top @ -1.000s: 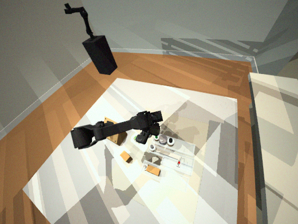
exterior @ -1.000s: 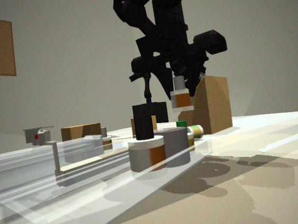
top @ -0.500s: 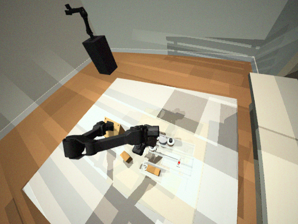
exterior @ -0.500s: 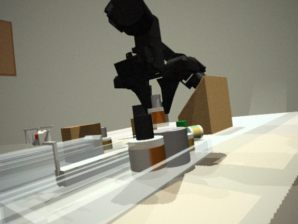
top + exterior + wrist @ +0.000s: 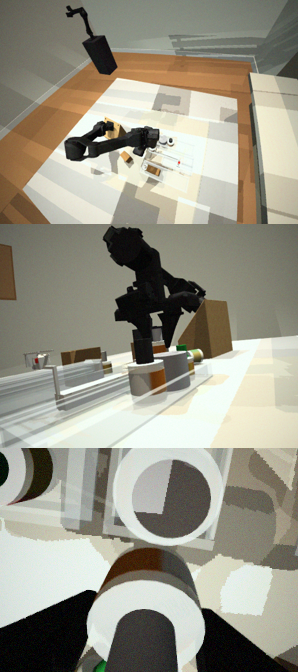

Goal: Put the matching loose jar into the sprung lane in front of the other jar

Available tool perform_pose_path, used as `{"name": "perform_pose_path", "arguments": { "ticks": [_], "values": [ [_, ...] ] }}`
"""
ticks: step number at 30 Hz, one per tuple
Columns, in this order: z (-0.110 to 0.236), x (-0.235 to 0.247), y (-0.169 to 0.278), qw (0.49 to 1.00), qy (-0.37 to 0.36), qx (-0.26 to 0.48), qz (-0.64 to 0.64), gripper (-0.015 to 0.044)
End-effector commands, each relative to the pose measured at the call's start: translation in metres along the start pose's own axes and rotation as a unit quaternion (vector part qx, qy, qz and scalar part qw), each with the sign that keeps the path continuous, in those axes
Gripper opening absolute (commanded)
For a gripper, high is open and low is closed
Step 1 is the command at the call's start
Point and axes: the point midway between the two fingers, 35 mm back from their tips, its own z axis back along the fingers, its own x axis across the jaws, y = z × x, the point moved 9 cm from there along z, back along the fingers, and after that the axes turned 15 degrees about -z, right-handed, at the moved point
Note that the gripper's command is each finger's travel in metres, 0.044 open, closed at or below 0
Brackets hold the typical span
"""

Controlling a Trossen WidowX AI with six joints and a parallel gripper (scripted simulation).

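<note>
Orange-banded jar upright, tool-held, before lane jar

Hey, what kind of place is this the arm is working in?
Probably a mock shop-shelf test bench: clear sprung lanes hold labelled jars, the gripper is shut on a brown-banded jar, and cardboard blocks sit on a pale table top.
</note>
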Motion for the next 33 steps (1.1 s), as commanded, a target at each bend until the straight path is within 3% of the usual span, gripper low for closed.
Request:
{"name": "perform_pose_path", "arguments": {
  "ticks": [1, 33],
  "values": [
    [-0.001, 0.0, -0.001, 1.0, 0.002, -0.001, 0.004, 0.0],
    [-0.001, 0.004, -0.013, 1.0, 0.002, -0.001, 0.003, 0.0]
  ]
}}
